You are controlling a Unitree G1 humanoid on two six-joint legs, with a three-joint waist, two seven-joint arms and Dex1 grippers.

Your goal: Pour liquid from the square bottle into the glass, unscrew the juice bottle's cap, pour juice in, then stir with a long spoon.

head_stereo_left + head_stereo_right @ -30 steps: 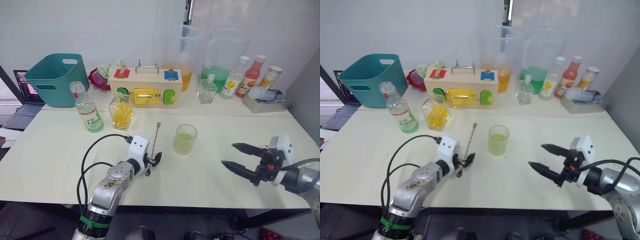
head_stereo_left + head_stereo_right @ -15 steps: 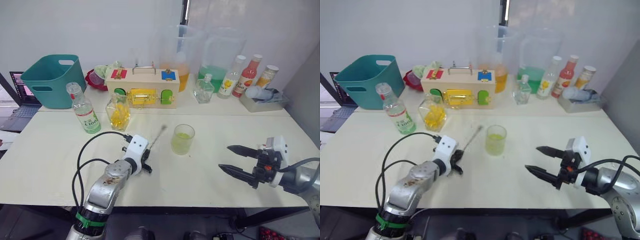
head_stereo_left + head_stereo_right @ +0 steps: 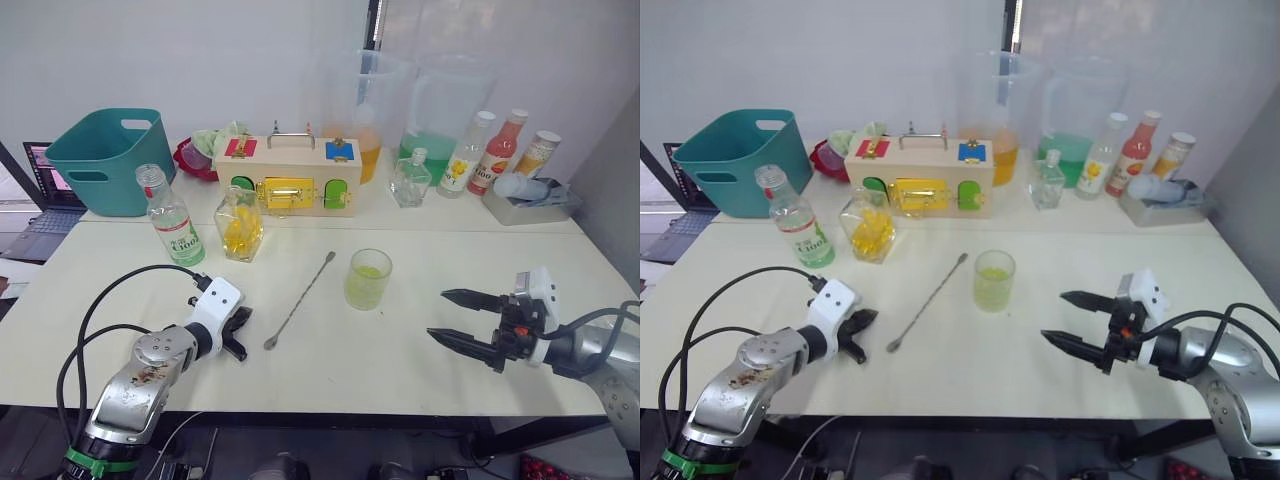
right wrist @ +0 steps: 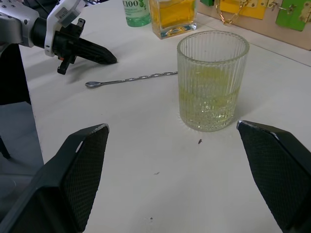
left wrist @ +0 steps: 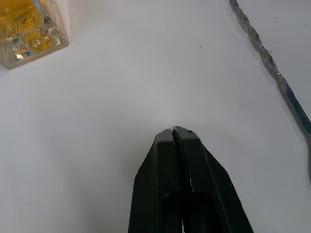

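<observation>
Lab test bench, white table (image 3: pixel 420 360), latch-board box (image 3: pixel 291 177), laptop (image 3: pixel 42 182)

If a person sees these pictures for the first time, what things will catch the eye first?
Probably the glass of pale yellow-green liquid at the middle of the table, with the long spoon lying flat to its left. Next, the two grippers over the near edge: the right gripper wide open, the left gripper shut and empty beside the spoon.

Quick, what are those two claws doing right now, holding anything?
Left gripper: fingers shut, holding nothing.
Right gripper: fingers open, holding nothing.
</observation>
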